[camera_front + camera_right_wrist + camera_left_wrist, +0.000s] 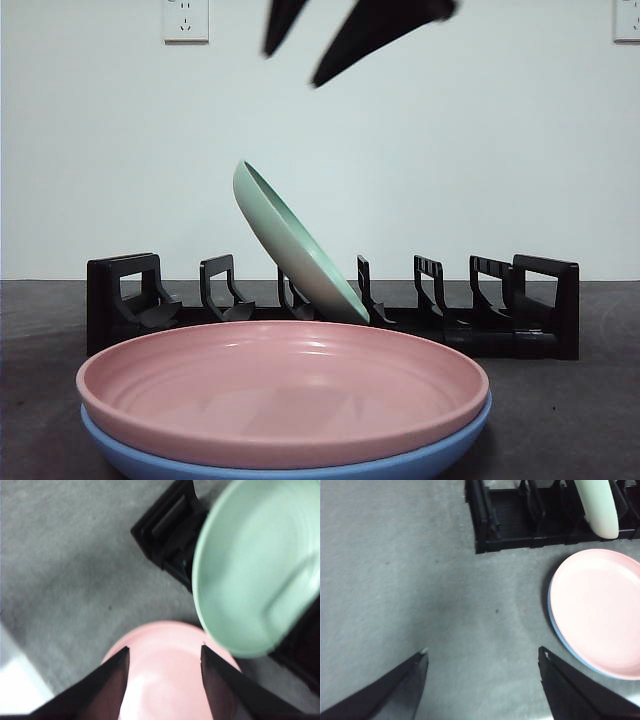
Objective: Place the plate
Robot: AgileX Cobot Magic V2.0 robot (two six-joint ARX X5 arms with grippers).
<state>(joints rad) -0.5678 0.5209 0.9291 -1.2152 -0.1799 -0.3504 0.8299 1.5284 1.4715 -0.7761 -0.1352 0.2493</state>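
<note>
A pale green plate [295,250] stands tilted in a slot of the black dish rack [130,290]. It also shows in the left wrist view [600,505] and the right wrist view [255,565]. A pink plate [280,385] lies stacked on a blue plate [300,468] in front of the rack. My right gripper [295,65] hangs open and empty above the green plate, apart from it; in its wrist view [164,649] the pink plate [165,680] lies below the jaws. My left gripper [483,651] is open and empty over bare table, left of the stack [600,610].
The rack [520,520] has several empty slots on both sides of the green plate. The grey table [395,580] stretches left of the rack and the stack. A white wall with sockets [185,18] stands behind.
</note>
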